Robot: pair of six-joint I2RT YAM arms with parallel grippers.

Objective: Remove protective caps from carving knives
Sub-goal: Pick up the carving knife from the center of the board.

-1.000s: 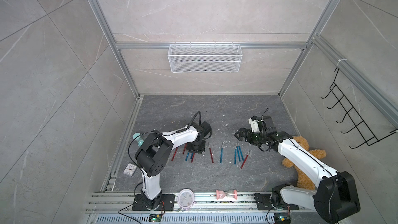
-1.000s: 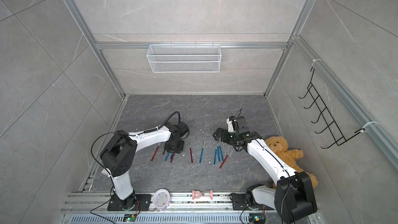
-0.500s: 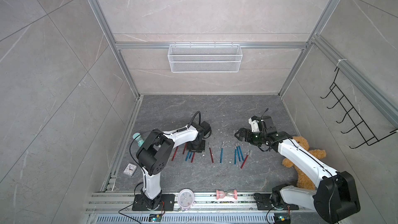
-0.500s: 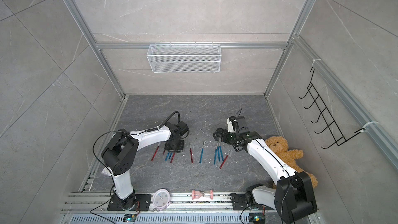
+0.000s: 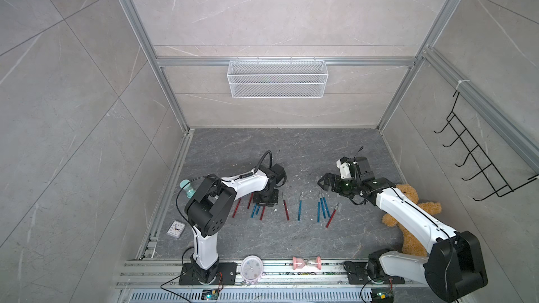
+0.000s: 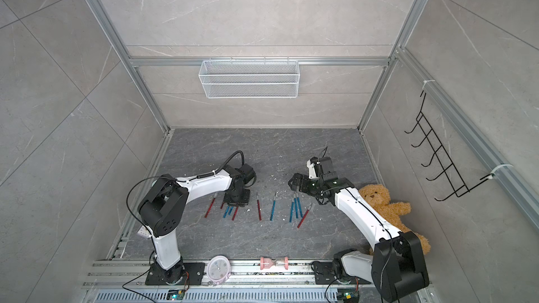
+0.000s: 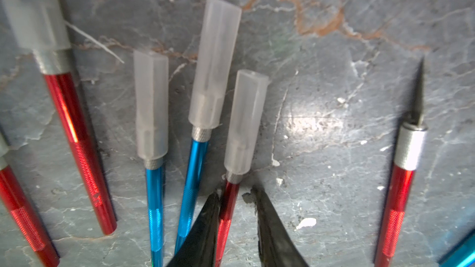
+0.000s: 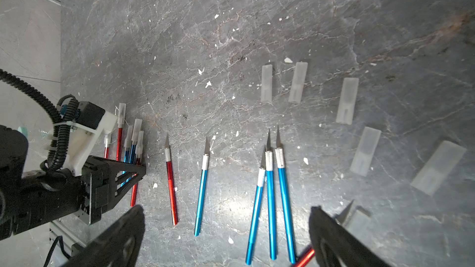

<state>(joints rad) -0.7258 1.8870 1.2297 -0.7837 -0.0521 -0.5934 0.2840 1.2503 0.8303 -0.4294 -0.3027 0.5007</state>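
Several carving knives lie in a row on the dark stone floor. My left gripper (image 7: 235,192) is down over the left cluster (image 5: 256,208) and open. Its jaws straddle the handle of a capped red knife (image 7: 227,217) just below the protective cap (image 7: 245,122). One finger touches the handle and a gap shows at the other. Beside it lie two capped blue knives (image 7: 154,201) and a capped red one (image 7: 77,137). My right gripper (image 8: 226,210) hangs wide open and empty above three bare blue knives (image 8: 270,201). Several loose caps (image 8: 347,100) lie beyond them.
A bare red knife (image 8: 171,188) and a bare blue one (image 8: 201,191) lie between the arms. A teddy bear (image 5: 414,199) sits by the right arm. A pink hourglass (image 5: 306,263) and round clock (image 5: 251,269) stand on the front rail. White specks litter the floor.
The left gripper's jaws have drawn closer together around the red knife. Only the left arm has visibly shifted, slightly to the right, in the top views.
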